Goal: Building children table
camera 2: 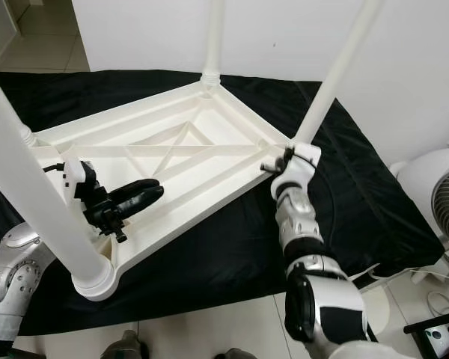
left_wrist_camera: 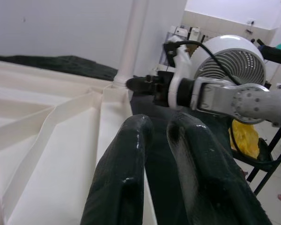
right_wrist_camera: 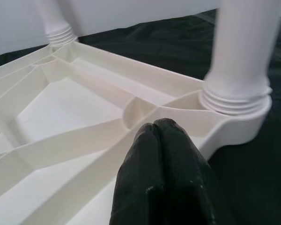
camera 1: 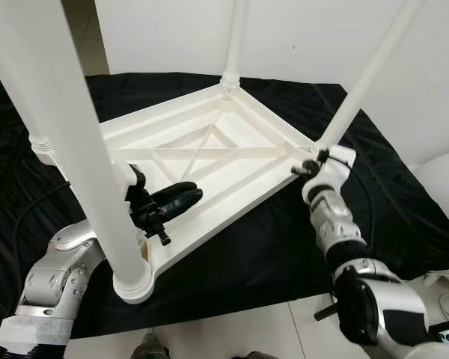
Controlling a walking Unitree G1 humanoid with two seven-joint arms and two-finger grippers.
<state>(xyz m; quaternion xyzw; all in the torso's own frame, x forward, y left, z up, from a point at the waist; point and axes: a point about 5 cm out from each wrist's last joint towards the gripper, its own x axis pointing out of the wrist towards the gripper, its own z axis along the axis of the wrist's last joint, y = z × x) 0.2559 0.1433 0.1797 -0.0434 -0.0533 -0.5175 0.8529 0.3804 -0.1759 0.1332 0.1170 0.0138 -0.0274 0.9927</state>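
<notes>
Nearest, left gripper [camera 2: 146, 192] hovering over upturned white table top [camera 1: 209, 149] beside near-corner leg [camera 1: 75, 149], fingers slightly parted, grasping nothing. Right gripper [right_wrist_camera: 161, 136] at right corner rim, fingers pressed together, empty, beside right leg [camera 1: 367, 78]. Ribbed underside holding nothing. 4 legs standing upright. Black cloth [camera 1: 284, 239] beneath on a table; fan [camera 2: 441, 198] off right; white wall [camera 1: 299, 37] behind.
</notes>
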